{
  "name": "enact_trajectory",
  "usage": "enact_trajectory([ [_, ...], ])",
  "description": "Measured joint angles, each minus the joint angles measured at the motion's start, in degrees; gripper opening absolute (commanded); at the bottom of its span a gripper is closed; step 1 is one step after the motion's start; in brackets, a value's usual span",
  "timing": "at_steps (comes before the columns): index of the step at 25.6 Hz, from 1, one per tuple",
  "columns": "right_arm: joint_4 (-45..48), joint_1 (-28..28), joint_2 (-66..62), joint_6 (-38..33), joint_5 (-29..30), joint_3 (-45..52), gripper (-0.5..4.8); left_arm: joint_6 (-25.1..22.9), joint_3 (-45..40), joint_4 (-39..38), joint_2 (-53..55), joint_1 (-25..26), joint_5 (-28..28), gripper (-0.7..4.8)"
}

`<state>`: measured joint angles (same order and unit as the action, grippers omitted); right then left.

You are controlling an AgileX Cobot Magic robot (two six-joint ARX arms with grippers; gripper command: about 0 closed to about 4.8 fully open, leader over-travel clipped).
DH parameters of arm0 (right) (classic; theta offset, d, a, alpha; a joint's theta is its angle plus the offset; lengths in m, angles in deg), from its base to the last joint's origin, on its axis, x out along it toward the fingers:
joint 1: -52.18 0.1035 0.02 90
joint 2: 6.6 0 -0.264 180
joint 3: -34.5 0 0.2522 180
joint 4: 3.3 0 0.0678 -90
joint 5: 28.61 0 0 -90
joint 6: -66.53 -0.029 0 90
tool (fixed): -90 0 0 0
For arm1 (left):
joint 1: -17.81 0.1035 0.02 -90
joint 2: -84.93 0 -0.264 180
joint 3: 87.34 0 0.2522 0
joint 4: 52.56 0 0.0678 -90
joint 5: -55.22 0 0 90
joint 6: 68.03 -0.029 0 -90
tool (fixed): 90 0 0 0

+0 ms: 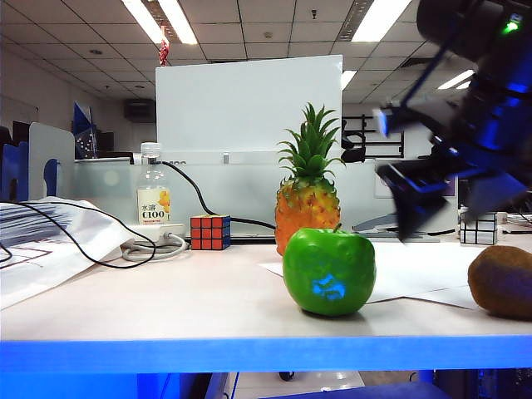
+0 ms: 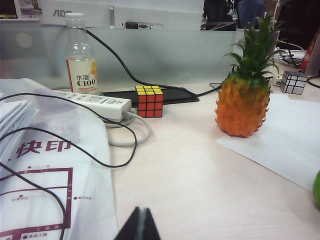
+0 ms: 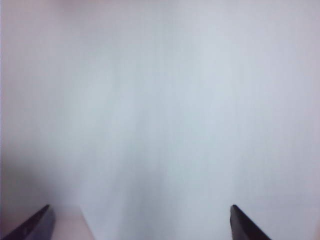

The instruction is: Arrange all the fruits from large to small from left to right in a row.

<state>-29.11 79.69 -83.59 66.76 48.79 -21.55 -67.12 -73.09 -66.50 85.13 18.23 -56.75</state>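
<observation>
On the pale counter [image 1: 166, 307] the pineapple [image 1: 307, 208] stands upright toward the back, its green crown rising in front of a white board, and the green apple [image 1: 329, 271] sits nearer the front edge, just ahead of the pineapple and a little to its right. The brown kiwi [image 1: 502, 281] lies at the far right edge of the exterior view, well apart from the apple. The right gripper [image 1: 428, 195] hangs in the air above the counter between apple and kiwi, blurred, its jaws spread wide and holding nothing; its wrist view shows only the two dark jaw tips over white paper [image 3: 160, 110]. The left gripper [image 2: 139, 227] shows as dark tips pressed together at the edge of its wrist view, empty, low over the counter. A clear bottle [image 2: 80, 62] with a yellow label reading "C100" under Chinese characters stands behind a white power strip [image 2: 97, 102]. A red and yellow Rubik's cube [image 2: 150, 101] sits beside the strip. A plastic bag [image 2: 45, 165] printed with red Chinese characters lies at the left, black cables across it.
</observation>
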Motion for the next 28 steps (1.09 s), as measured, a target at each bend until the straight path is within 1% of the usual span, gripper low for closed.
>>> enact_trajectory([
  [1,3.0,0.0,0.0,0.0,1.0,0.0,4.79,0.0,0.0,0.0,0.0,0.0,0.0,-0.05],
  [2,9.1,0.0,0.0,0.5,4.5,0.0,4.79,0.0,0.0,0.0,0.0,0.0,0.0,-0.05],
  [3,12.3,0.0,-0.1,1.1,6.4,0.0,4.79,0.0,0.0,0.0,0.0,0.0,0.0,-0.05],
  [4,20.2,0.0,-0.5,3.3,9.7,0.0,4.79,0.0,0.0,0.0,0.0,0.0,0.0,-0.05],
  [6,30.1,0.0,-2.2,6.1,12.3,-0.4,4.79,0.0,0.0,0.0,0.0,0.0,0.0,-0.05],
  [7,31.6,0.0,-3.0,6.7,12.7,-1.1,4.79,0.0,0.0,0.0,0.0,0.0,0.0,-0.05],
  [8,32.9,-0.6,-5.7,8.2,14.0,-4.1,4.79,0.0,0.0,0.0,0.0,0.0,0.0,-0.05],
  [10,33.9,-1.3,-10.1,9.1,16.6,-9.2,4.79,0.0,0.0,0.0,0.0,0.0,0.0,-0.05],
  [11,33.8,-1.5,-11.2,9.2,16.9,-10.6,4.79,0.0,0.0,0.0,0.0,0.0,0.0,-0.05],
  [12,33.2,-1.5,-14.1,9.3,16.8,-14.1,4.79,0.0,0.0,0.0,0.0,0.0,0.0,-0.05],
  [16,32.3,-1.5,-16.8,9.6,16.8,-18.4,4.79,0.0,0.0,0.0,0.0,0.0,-0.1,-0.05],
  [18,32.4,-1.5,-17.6,10.5,15.6,-19.4,4.79,0.0,0.0,0.0,0.0,0.0,0.0,-0.05],
  [19,32.5,-1.5,-18.3,11.6,13.4,-20.4,4.79,0.0,0.0,0.0,0.0,0.0,-0.1,-0.05],
  [21,32.7,-1.7,-19.5,13.0,11.5,-21.9,4.79,0.0,0.0,0.0,0.0,0.0,-0.1,-0.05],
  [28,33.8,-2.7,-24.2,13.6,10.8,-26.2,4.79,0.0,0.0,0.0,0.0,0.0,-0.1,-0.05],
])
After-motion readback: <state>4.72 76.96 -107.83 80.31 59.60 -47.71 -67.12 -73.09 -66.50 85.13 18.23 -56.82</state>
